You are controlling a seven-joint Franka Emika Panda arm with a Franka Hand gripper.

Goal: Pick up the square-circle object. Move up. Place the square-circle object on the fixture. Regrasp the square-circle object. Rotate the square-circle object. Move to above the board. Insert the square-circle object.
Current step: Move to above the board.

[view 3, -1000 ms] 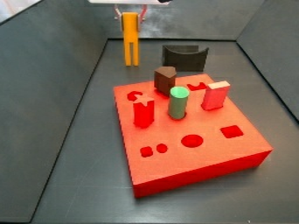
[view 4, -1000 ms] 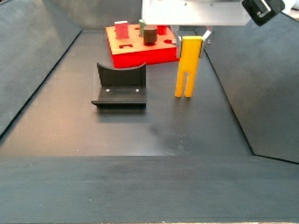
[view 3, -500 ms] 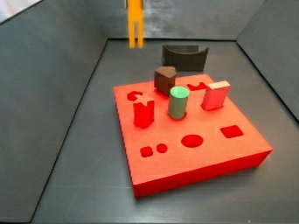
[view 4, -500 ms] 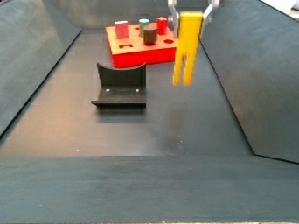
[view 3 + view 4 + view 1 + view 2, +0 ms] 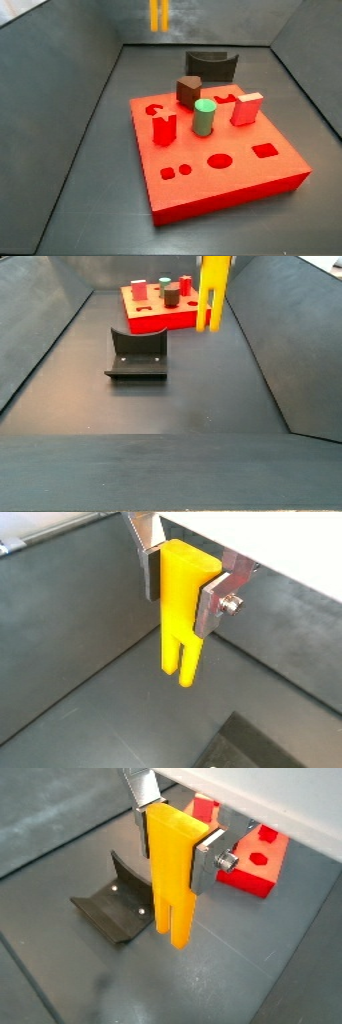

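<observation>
The pincer (image 5: pixel 179 852) clamps the square-circle object (image 5: pixel 174 878), which hangs upright, high above the counter (image 5: pixel 174 406). This looks like the move-up step; next it must lower the bar into the fixture (image 5: pixel 136 354).

a robotics lab test cell: dark grey walled enclosure (image 5: pixel 54 316), a red board (image 5: pixel 214 165) with shaped holes, a fixture (image 5: pixel 136 354), and the gripper (image 5: pixel 182 587) hanging overhead.

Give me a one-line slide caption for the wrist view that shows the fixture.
Gripper holds the yellow square-circle object upright, above the floor beside the fixture, red board behind.
</observation>
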